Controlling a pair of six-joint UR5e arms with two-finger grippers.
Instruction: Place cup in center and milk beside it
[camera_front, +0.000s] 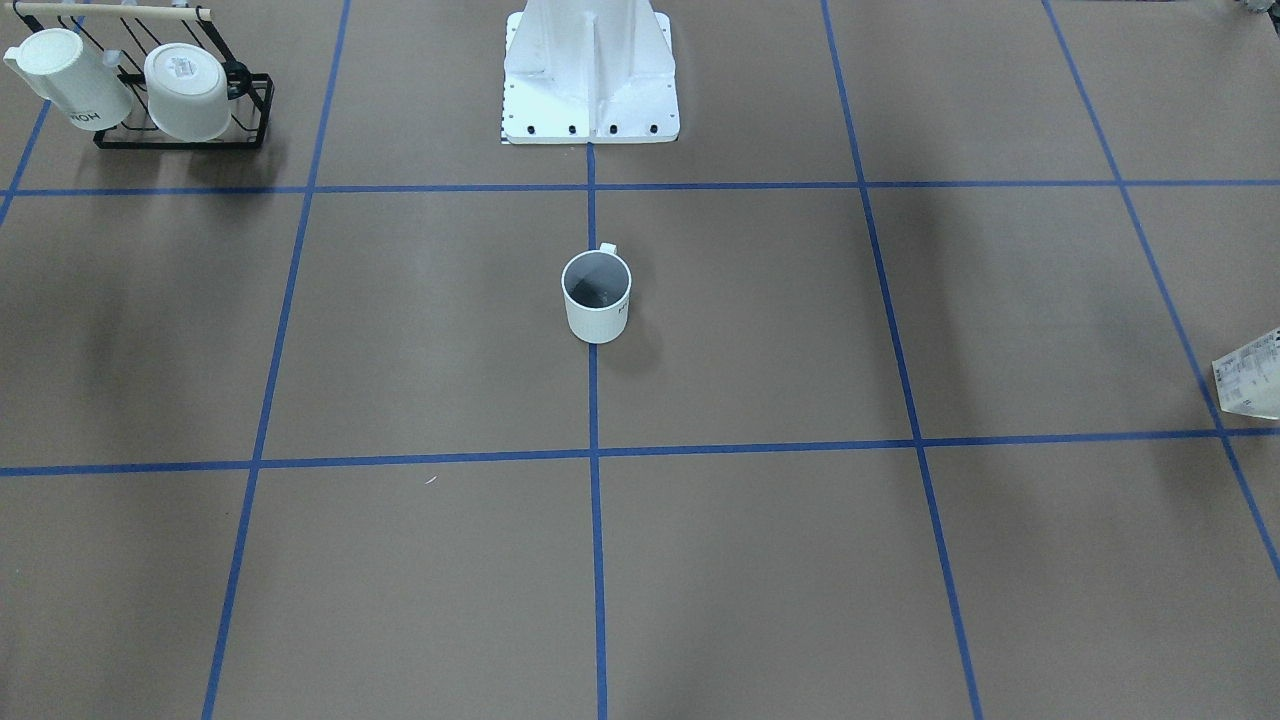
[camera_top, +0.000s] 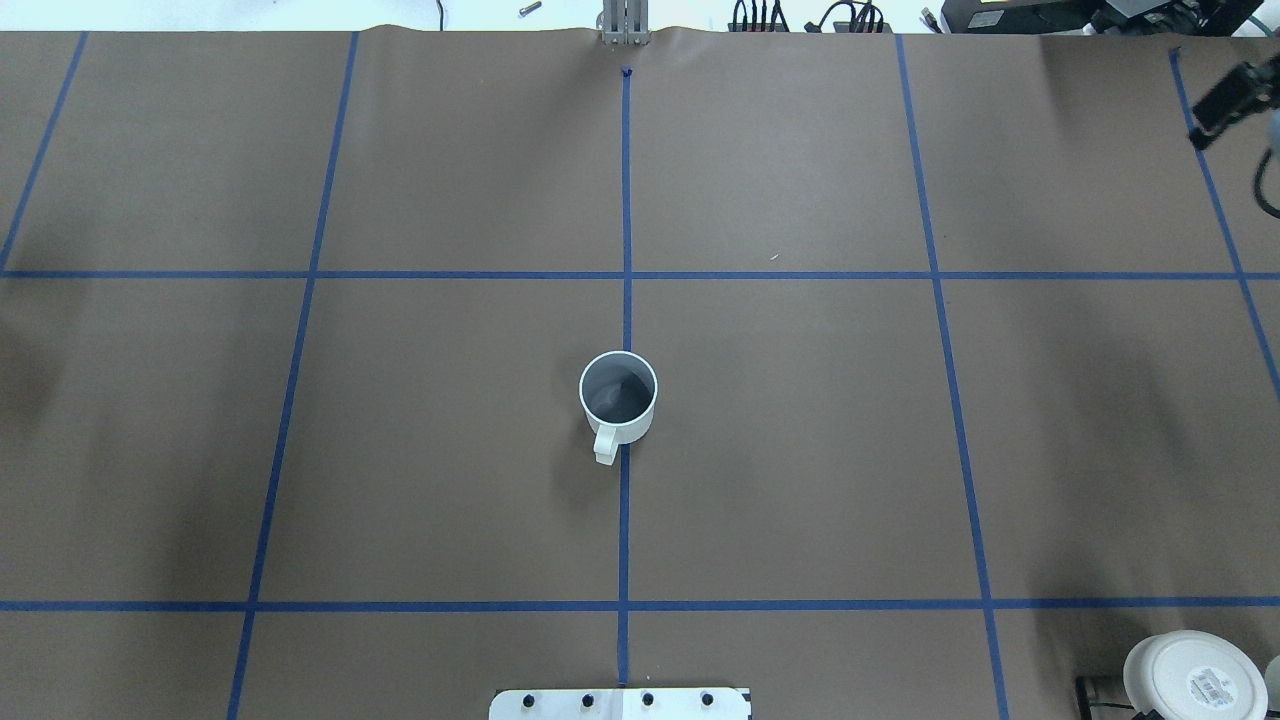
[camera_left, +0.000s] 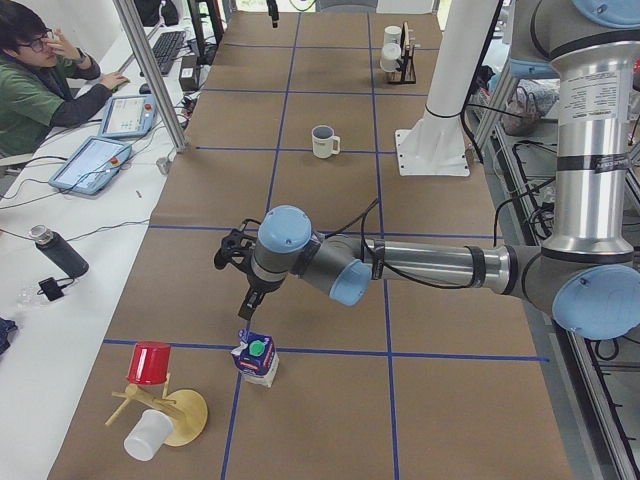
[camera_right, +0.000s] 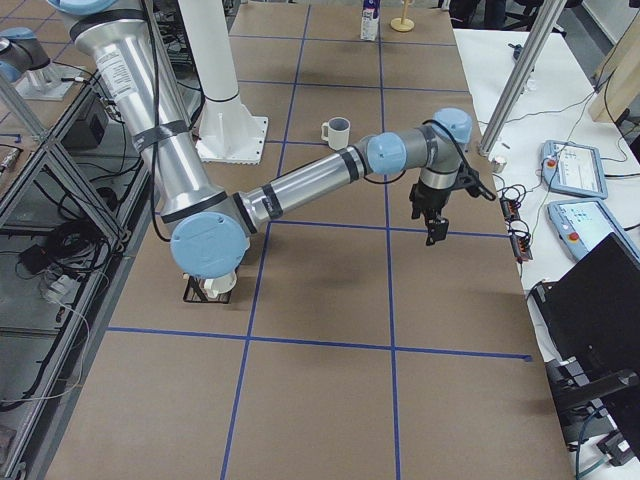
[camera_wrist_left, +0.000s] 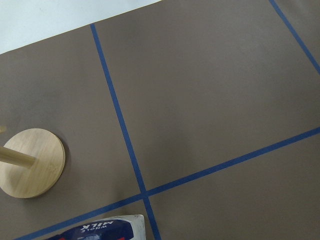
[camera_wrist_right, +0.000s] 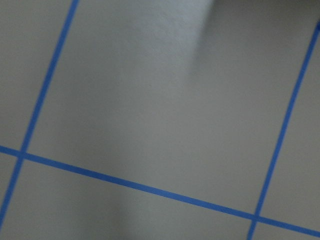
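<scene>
Front-facing: small white mug with dark grey inside upright on centre line of brown worktop, seemingly placed.
Overhead: right tool at far corner, clear of centre; cannot tell if clenched.
Left side: left tool pointing down just above blue-topped, green-capped milk carton at worktop's end, likely lining up grasp; cannot tell whether released or clenched.

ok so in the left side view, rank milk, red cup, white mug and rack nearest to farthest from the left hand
1. milk, just below the left hand
2. red cup, near corner
3. white mug, table centre
4. rack, far end
</scene>
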